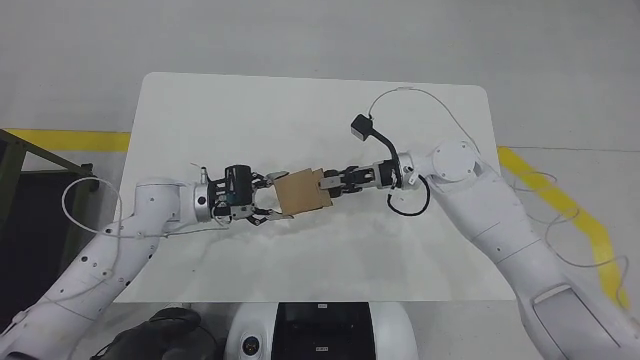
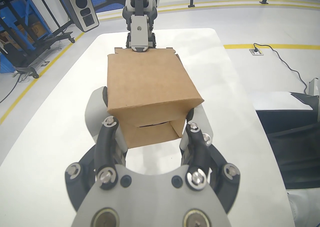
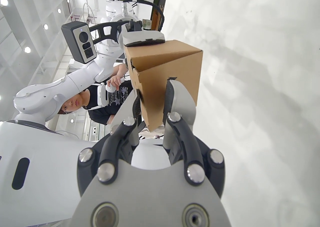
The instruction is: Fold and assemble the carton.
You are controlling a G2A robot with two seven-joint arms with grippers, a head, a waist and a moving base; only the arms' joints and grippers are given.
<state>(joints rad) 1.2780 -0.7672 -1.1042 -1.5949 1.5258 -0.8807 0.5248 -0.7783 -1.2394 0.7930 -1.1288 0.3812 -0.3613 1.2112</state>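
A brown carton is held off the white table between both arms, its walls folded into a box shape. My left gripper is shut on the carton, one finger on each side wall. The carton shows a closed top panel and a tucked flap with a slit facing the left wrist. My right gripper is shut on the carton's opposite end, pinching an edge panel. In the left wrist view the right gripper sits at the carton's far rim. The carton shows a diagonal fold line.
The white table has bare surface all around the carton. A thin white cable loops over its back right corner. A dark cabinet stands off the table's left side.
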